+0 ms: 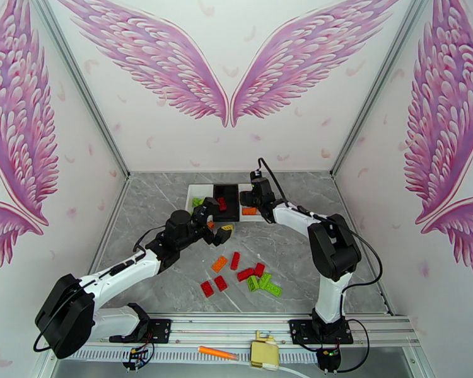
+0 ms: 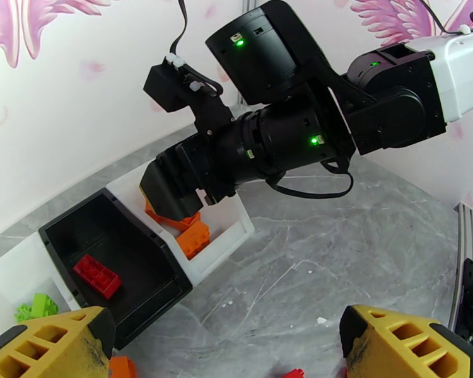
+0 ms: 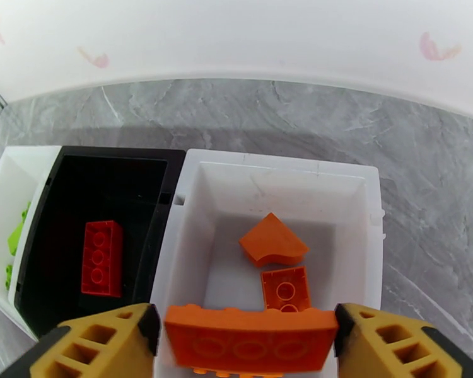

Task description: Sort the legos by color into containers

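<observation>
Orange lego (image 3: 250,335) sits inside the right gripper (image 3: 246,349) above the twelve-o'clock white tray (image 3: 280,166), grip unclear. Left gripper (image 2: 224,332) gapes wide over marble table (image 2: 337,247).

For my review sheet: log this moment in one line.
right fingers: orange brick between, above right white tray | left fingers: open, empty | loose legos on table

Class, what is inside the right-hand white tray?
A curved orange piece and a small orange brick. The long orange brick between the fingers of the right pincer hides the near tray floor.
</observation>
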Robot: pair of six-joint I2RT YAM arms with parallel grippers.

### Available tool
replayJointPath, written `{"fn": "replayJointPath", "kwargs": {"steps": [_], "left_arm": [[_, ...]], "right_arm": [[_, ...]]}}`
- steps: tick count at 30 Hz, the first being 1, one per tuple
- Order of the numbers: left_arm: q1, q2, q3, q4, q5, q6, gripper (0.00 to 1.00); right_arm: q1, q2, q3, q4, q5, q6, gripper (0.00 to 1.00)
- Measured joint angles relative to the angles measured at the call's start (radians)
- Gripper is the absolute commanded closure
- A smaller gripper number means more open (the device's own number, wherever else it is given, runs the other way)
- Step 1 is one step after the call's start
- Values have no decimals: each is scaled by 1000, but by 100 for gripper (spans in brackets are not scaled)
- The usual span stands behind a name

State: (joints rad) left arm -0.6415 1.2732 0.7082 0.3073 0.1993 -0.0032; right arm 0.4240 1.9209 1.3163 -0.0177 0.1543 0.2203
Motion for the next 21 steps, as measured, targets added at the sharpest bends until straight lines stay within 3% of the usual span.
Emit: {"fn": "replayJointPath", "kwargs": {"steps": [3,10,15,21], "left_arm": [[0,-11,0,-43,-60,-2,1],[21,-2,39,-223,-194,-27,1],[41,97,154,-381,-251,-59,1],[58,257,282,-540,-292,-98,12]], "right_arm": [[-1,-15,-9,4,-15,-11,5],[1,-211,-172,48,-103,-55,2],[16,-385,-312,88,-199,-109,2],[56,-513,-410,93,-314,-166,2]]}}
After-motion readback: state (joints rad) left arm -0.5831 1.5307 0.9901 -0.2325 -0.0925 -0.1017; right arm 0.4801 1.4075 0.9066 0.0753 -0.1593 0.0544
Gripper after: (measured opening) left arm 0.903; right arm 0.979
